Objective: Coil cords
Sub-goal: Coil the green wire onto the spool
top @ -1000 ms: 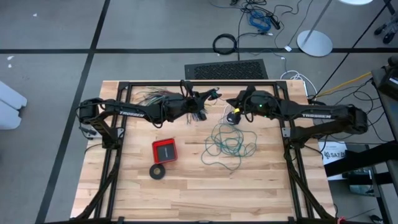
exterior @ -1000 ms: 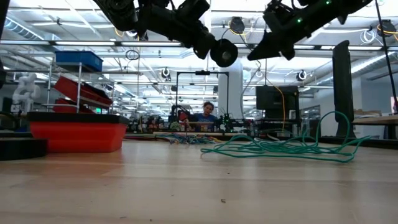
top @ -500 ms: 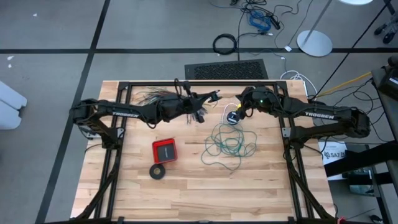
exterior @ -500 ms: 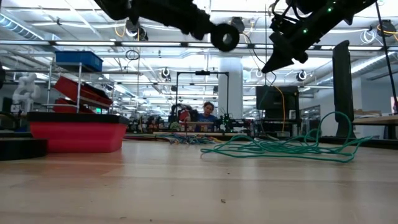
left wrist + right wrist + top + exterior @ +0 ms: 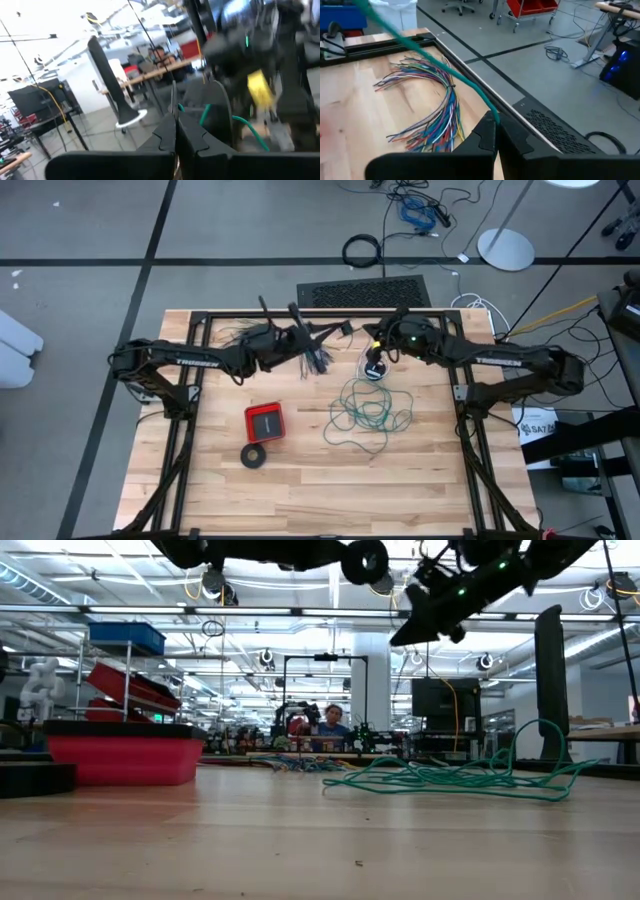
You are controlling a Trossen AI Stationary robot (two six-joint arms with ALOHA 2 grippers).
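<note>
Both jaws pinch thin teal-green wire (image 5: 368, 412), its loose looping tangle sprawling across pale wooden table (image 5: 420, 480).

One teal-green wire (image 5: 368, 412) is lying loosely tangled on the table (image 5: 420, 480). Left of that wire, one red box (image 5: 265, 421) and one black tape ring (image 5: 254, 455) are sitting. Farther back from it, one fanned bundle of coloured wires (image 5: 432, 107) is resting.
</note>
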